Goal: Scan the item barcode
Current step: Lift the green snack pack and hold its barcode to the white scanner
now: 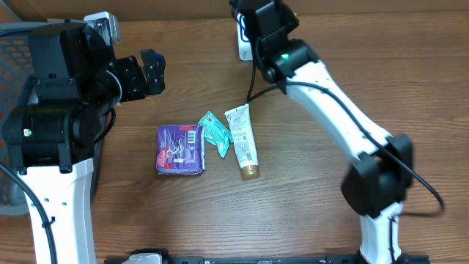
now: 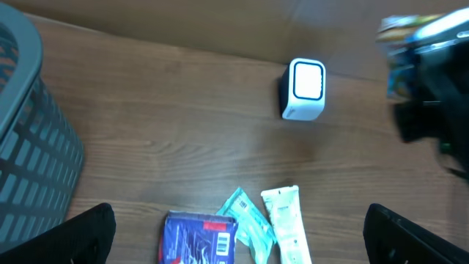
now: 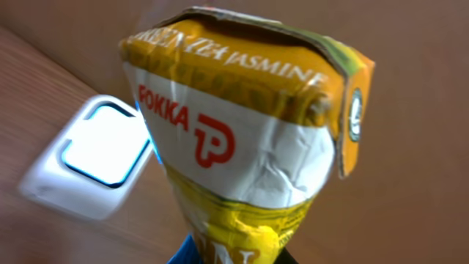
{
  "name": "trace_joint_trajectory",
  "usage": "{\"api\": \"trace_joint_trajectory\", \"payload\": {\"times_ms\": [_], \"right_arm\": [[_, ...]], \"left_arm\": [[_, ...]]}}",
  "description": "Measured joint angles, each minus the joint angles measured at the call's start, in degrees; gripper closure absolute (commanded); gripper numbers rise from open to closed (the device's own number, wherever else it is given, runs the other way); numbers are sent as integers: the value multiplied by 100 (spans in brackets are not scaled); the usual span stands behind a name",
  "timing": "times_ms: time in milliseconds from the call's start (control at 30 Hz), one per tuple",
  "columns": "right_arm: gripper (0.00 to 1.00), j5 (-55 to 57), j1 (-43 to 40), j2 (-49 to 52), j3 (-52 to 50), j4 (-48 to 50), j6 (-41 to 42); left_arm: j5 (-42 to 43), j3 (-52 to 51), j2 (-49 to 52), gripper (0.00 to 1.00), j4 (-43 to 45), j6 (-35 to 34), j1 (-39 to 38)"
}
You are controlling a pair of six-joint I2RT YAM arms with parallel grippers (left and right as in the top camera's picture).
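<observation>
Yellow, creased and light, the tea carton (image 3: 242, 147) looked easily crushed, so you had the right end effector (image 3: 233, 257) clamped low on its base.

On the table (image 1: 293, 220) the sachet (image 1: 215, 132) lies between packet (image 1: 180, 149) (leftward) and tube (image 1: 242, 141), scanner (image 2: 305, 89) behind them.

white plastic link shells (image 1: 73, 213), chunky black joint housings (image 1: 55, 132), tiny green status LED (image 1: 284, 57) on each, thin black cables (image 1: 427, 187) hanging loose
</observation>
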Motion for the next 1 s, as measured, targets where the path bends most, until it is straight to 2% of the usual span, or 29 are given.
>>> {"api": "trace_joint_trajectory", "payload": {"times_ms": [67, 133, 367, 800, 1000], "right_arm": [[96, 87, -57, 538, -11, 866, -946], [96, 24, -74, 841, -11, 1408, -1499], [96, -470, -107, 1784, -11, 2354, -2907], [96, -828, -107, 2046, -20, 2710, -3672], [96, -848, -105, 1971, -20, 2149, -3550]], "left_arm": [[0, -2, 0, 0, -4, 0, 0], [-2, -2, 0, 0, -9, 0, 0], [-2, -2, 0, 1, -9, 0, 0], [-2, -2, 0, 0, -7, 0, 0], [0, -2, 0, 1, -9, 0, 0]]}}
